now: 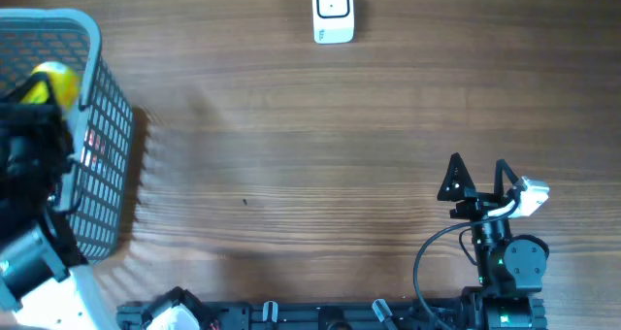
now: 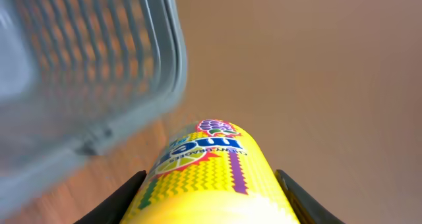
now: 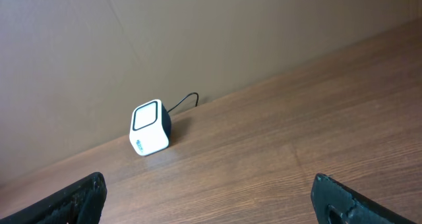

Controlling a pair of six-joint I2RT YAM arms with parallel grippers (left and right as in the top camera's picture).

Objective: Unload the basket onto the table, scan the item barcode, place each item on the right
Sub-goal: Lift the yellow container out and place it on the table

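1. Presently at the pick-up step: holding the yellow can by the rim of the grey basket at 9 o'clock, clamped in the left pincer, closed partway onto both sides.
2. Next, most likely: carry across the worktop toward the white scanner at 12 o'clock, rotating to find the barcode, not visible so far, and present it squarely to the window.
3. Lastly, at 3 o'clock: keeping the right pincer spread wide, gripping nothing.
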